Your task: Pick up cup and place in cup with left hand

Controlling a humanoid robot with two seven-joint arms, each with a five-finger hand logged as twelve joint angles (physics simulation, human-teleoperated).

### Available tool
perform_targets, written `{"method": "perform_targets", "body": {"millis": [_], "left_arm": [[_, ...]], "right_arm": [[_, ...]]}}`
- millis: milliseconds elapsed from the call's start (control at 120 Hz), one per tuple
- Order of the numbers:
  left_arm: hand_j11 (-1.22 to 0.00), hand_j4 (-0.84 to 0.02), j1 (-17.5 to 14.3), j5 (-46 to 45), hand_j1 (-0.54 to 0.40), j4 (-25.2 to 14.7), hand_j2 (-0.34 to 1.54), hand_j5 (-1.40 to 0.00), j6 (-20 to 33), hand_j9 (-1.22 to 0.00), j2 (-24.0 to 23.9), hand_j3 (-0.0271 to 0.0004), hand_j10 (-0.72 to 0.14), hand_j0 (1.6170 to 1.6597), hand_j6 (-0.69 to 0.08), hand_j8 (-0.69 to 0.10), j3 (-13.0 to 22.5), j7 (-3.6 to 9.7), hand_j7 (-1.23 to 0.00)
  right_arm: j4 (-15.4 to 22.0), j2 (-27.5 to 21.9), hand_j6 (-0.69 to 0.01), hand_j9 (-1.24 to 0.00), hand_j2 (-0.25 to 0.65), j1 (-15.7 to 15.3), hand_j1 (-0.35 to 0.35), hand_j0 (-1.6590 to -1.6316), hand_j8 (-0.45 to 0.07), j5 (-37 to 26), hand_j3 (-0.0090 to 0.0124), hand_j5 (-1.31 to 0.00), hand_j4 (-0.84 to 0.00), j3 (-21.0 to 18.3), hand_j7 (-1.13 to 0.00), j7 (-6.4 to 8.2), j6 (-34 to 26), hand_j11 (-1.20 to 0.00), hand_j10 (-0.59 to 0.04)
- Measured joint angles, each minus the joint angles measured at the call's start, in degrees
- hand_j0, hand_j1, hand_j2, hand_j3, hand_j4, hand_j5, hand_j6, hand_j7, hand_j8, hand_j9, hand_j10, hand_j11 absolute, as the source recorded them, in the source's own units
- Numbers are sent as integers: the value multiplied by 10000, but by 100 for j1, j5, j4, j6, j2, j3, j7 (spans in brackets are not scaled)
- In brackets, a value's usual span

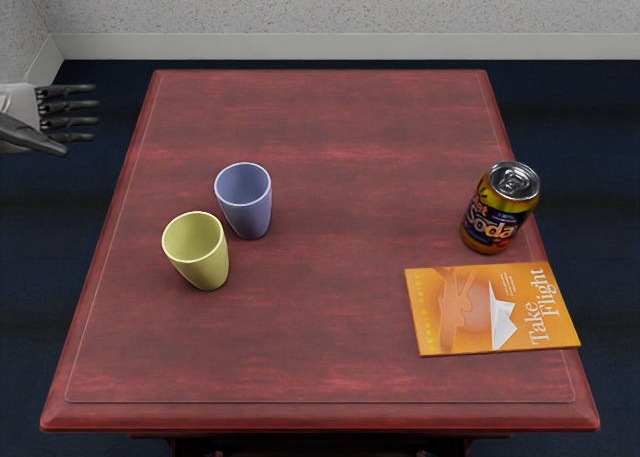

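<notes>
My left hand (80,122) comes in at the picture's left edge, beyond the table's left side, with its fingers extended and nothing in them. A blue cup (246,212) stands upright on the left half of the table. Nearer the front and a bit further left is a yellow cup (204,262), also upright. The two cups stand close together, and both show open, empty-looking tops. The hand is up and to the left of both cups, touching neither.
On the right side of the red wooden table (320,367) a soda can (490,217) stands upright. In front of it lies an orange book (460,312), close to the table's right edge. A pale wall (330,7) rises behind the table.
</notes>
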Motion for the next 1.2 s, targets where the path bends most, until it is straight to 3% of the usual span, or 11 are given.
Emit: {"method": "perform_targets", "body": {"millis": [117, 150, 200, 258, 325, 425, 517, 633, 808, 942, 1200], "left_arm": [[1, 19, -35, 27, 3491, 5, -1, 3, 0, 2, -106, 0, 18, 16580, 24, 24, 22, 66, 2], [1, 23, -83, 41, 3491, 5, 2, 3, 0, 2, -247, 0, 21, 16580, 29, 28, 35, 229, 2], [1, 20, -200, 80, 3489, 4, -1, 3, 0, 2, -507, 0, 19, 16580, 25, 24, 53, 576, 2], [1, 15, -587, 414, 3489, -4, -4, 3, 0, 2, -702, 0, 15, 16580, 20, 20, 60, 867, 2], [1, 13, -1009, 987, 3489, -91, -4, 2, 0, 2, -827, 0, 13, 16580, 17, 17, 68, 1057, 2], [1, 1, -1202, 2018, 3490, -741, -5, 1, 0, 1, -1075, 0, 3, 16581, 2, 3, 80, 1221, 1], [1, -6, -1584, 2845, 3490, -1440, -5, 0, 19, 1, -1124, 0, -3, 16581, -6, -5, 92, 1289, 0], [0, -12, -1632, 3686, 3490, -1884, -3, -1, 505, 0, -1867, 0, -8, 16581, -15, -13, 100, 1321, -1], [0, -19, -1462, 4600, 3491, -2072, 0, -2, 1652, 0, -2341, 0, -14, 16581, -24, -21, 115, 1334, -1], [0, -21, -1150, 4810, 3491, -2220, 4, -3, 2020, -1, -2398, 0, -16, 16581, -27, -24, 145, 1336, -2], [-12, -29, -1138, 5094, 3483, -2361, 9, -15, 2893, -13, -2716, 0, -26, 16581, -37, -34, 416, 1337, -14]], "right_arm": [[-1, 0, 7, 1, -2, -12, -3489, -16580, 6, 2, 0, 1, 0, -4, 0, 0, 1, 0, 4], [-1, 0, 6, 0, -3, -17, -3489, -16580, 4, 1, 0, 1, -1, -5, 0, -2, 1, 0, 3], [-2, 0, 7, 1, -3, -19, -3489, -16580, 5, -1, 0, 1, 0, -7, 0, -5, 1, 0, 3], [-5, 0, 8, 1, -2, -31, -3489, -16580, 6, -1, 0, 1, 1, -13, 0, -6, 0, 0, 4], [-7, 0, 7, 1, -3, -40, -3489, -16580, 5, -1, 0, 1, 0, -15, 0, -8, 0, 0, 4], [-8, 0, 8, 1, -2, -45, -3489, -16581, 6, -1, 0, 1, 0, -15, 0, -8, 0, 0, 4], [-8, 0, 8, 1, -2, -48, -3489, -16581, 6, 0, 0, 1, 1, -15, 0, -8, 0, 0, 4], [-9, 0, 8, 1, -2, -49, -3489, -16581, 6, -1, 0, 1, 0, -15, 0, -9, 0, 0, 4], [-9, 0, 9, 1, -2, -50, -3489, -16581, 6, -1, 0, 1, 0, -16, 0, -9, 0, 1, 4], [-9, 0, 7, 1, -2, -49, -3489, -16581, 5, 0, 0, 1, 0, -15, 0, -9, 0, 0, 3], [-9, 0, 6, 0, -2, -48, -3489, -16581, 4, 0, 0, 1, 0, -16, 0, -8, 0, 0, 3]]}}
